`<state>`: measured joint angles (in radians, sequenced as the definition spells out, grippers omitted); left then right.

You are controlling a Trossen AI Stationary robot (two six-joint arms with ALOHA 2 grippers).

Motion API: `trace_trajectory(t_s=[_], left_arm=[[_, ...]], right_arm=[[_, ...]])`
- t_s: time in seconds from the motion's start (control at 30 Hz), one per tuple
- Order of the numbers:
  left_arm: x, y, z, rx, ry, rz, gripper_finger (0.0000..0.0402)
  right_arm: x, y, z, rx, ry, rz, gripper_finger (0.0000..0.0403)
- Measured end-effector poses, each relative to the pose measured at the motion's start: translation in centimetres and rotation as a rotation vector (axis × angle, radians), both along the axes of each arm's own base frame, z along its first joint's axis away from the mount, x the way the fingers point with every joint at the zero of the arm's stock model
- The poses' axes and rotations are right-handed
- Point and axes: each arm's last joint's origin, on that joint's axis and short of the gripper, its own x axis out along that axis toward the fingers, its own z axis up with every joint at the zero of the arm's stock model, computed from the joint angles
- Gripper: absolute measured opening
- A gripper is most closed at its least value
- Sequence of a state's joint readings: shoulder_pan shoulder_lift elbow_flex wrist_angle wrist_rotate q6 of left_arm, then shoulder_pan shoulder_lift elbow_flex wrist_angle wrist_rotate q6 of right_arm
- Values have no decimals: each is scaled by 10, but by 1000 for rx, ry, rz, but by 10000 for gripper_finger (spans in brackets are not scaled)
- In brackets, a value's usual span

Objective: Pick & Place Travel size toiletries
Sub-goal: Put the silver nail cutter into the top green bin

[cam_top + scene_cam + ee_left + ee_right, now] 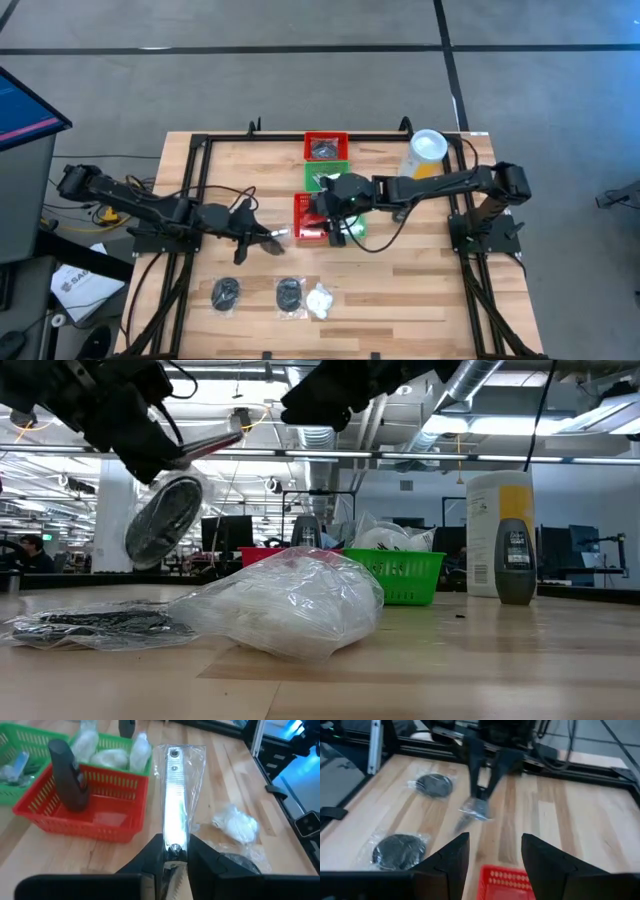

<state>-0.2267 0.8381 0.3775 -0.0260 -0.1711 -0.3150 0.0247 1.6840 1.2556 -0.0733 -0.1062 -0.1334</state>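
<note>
My left gripper (173, 862) is shut on a long shiny metal piece in a clear packet (175, 805), held above the table left of the trays (268, 238). My right gripper (490, 865) is open and hovers over the nearer red tray (505, 882), (308, 218), touching nothing; a dark bottle stands inside that tray. Two dark round discs in packets (226, 293), (289, 293) and a white puffy lump (319, 300) lie flat near the table's near edge. White packets (112, 756) fill the green tray behind. My left gripper pinches the metal piece's packet by its end nearest the wrist (173, 851), between the two fingers, which lie along its length. The packet is lifted clear of the table and sticks out past the fingertips, roughly level, toward the trays.
Four small trays stand in the table's middle: a far red one (325, 147), a green one (327, 175), the nearer red one and a green one (352, 226). A tall yellow canister with a white lid (425, 155) stands at the far right, a dark small bottle (515, 560) before it.
</note>
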Motion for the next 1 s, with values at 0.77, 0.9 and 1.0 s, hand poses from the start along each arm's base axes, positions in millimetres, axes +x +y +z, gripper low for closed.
trace_trajectory(t_s=[0.77, 0.9, 1.0], left_arm=[[5, -1, 13, 85, -143, 7, 54], [5, -1, 13, 84, -147, 8, 54], [5, -1, 14, 83, -153, 8, 54]], right_arm=[[13, 10, 1, 42, -133, 41, 209], [13, 10, 1, 45, -137, 39, 220], [14, 10, 2, 45, -139, 39, 226]])
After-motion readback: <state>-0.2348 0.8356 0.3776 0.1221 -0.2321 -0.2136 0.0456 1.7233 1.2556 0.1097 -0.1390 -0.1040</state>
